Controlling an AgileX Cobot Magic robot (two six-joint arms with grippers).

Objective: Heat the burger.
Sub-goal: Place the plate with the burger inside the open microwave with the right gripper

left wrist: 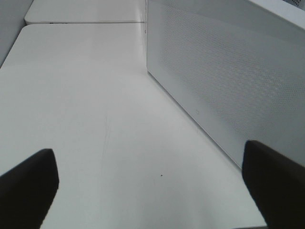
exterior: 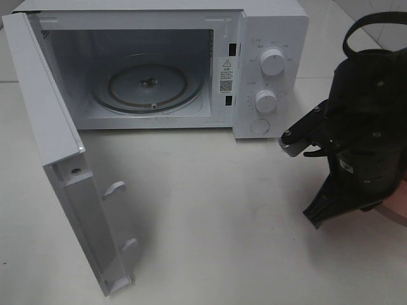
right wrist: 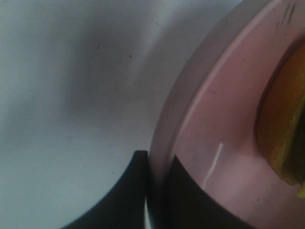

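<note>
Burger (right wrist: 283, 129): only a curved orange-tan, slightly glossy edge shows in the right wrist view. It sits on the pink plate (right wrist: 214, 143), inward of the raised rim. Its facing and long axis cannot be told from this sliver. Right gripper (right wrist: 157, 160): pinched nearly closed on the plate's rim, one finger outside and one inside, over the white table (exterior: 210, 210) right of the microwave (exterior: 267, 38). Microwave door (exterior: 57, 159) swung wide, glass turntable (exterior: 147, 86) bare. Left gripper (left wrist: 152, 191): spread wide, holding nothing, beside a white perforated panel (left wrist: 228, 81).
</note>
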